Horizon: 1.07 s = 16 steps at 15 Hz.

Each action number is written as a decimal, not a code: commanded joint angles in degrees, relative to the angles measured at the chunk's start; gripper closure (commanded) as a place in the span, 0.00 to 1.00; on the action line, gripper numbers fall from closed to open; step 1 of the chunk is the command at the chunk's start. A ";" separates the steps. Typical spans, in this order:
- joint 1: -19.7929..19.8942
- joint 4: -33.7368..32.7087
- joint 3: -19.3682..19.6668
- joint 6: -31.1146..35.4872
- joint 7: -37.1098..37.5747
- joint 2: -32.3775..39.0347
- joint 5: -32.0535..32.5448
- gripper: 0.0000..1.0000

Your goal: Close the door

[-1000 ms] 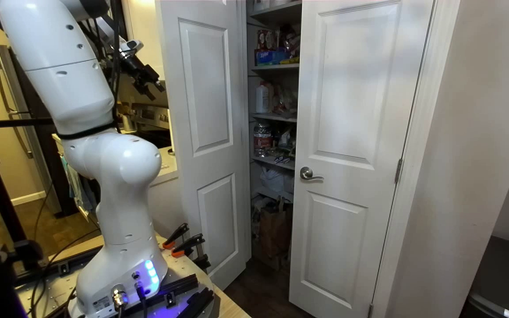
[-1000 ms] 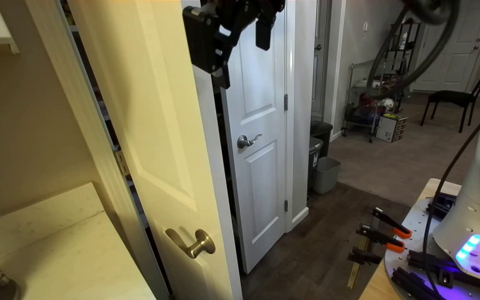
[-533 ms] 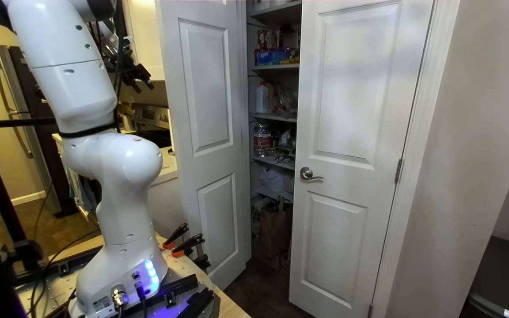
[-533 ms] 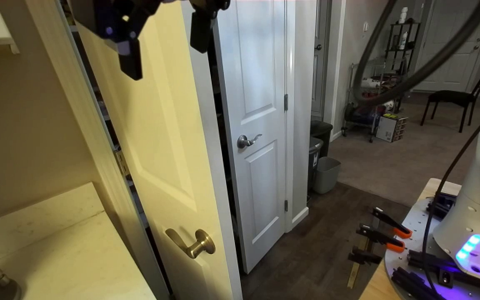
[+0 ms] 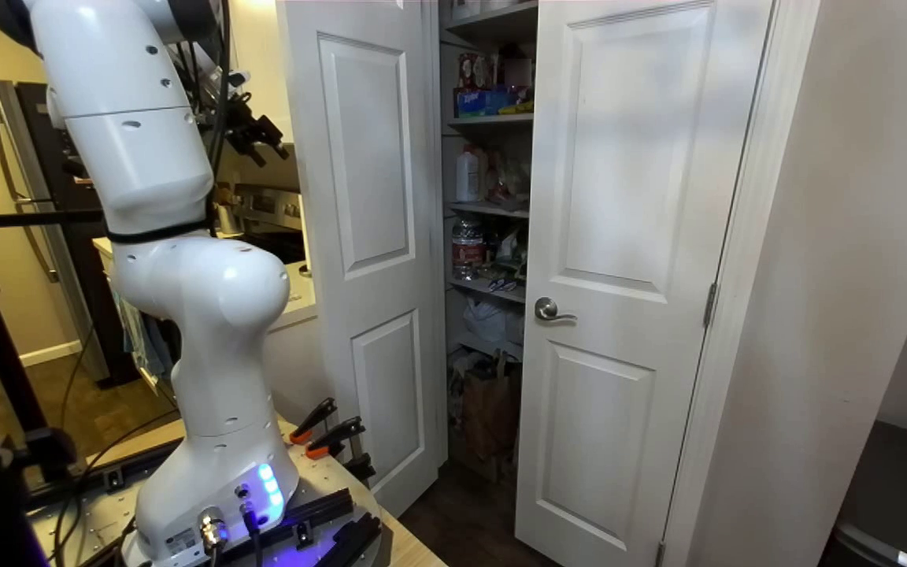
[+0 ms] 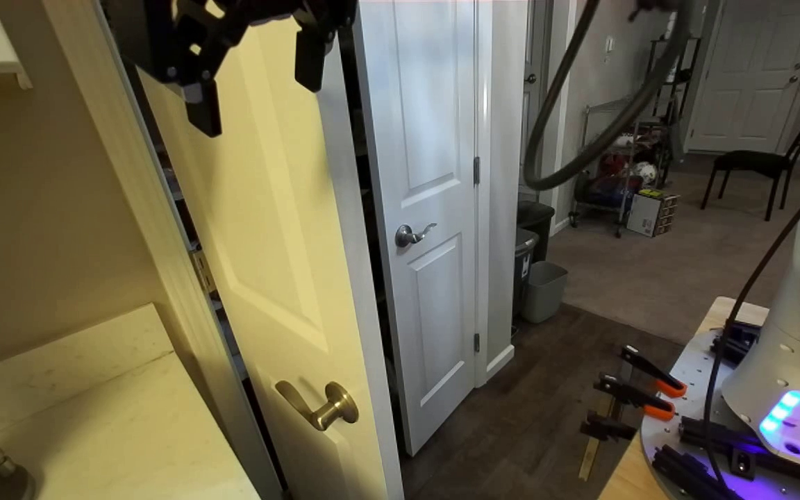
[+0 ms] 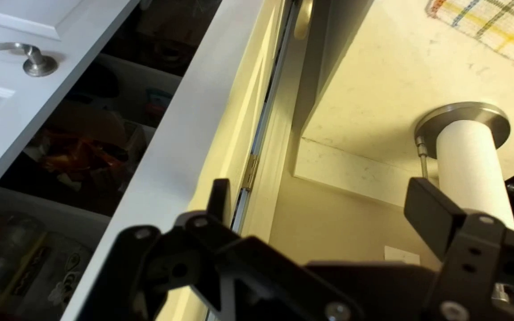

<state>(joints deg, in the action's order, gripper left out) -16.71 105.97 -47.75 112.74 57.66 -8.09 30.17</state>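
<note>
The door is a tall white panelled leaf standing open; its inner face (image 5: 367,236) shows in an exterior view. Its outer face (image 6: 261,229), lit yellow, shows in an exterior view, with hinges on its left and a silver lever handle (image 6: 330,406) near its right edge. My gripper (image 6: 257,90) is high up on the outer-face side of the door. It also shows left of the door in an exterior view (image 5: 271,154). In the wrist view my gripper (image 7: 324,196) is open and empty, its left finger overlapping the door's hinge side. I cannot tell whether it touches the door.
The matching right leaf (image 5: 627,236) stands ajar, its lever handle near its left edge. Closet shelves (image 5: 493,205) show between the leaves. A white counter (image 7: 400,89) with a paper towel roll (image 7: 473,169) lies beside the door. Clamps (image 5: 335,433) stick out from the robot's table.
My gripper has moved left across the door's outer face in an exterior view, and its finger gap looks wider there. The upper arm and cable have shifted. The door has not moved.
</note>
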 commanded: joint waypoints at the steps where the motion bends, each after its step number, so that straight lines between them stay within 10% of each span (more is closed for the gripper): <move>1: -0.13 0.80 0.90 -0.15 -0.09 -0.89 5.41 0.00; 16: -1.80 -0.74 1.72 -28.04 1.94 -4.05 -0.39 0.00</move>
<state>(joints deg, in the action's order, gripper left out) -17.01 106.60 -46.55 86.47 60.71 -13.12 34.47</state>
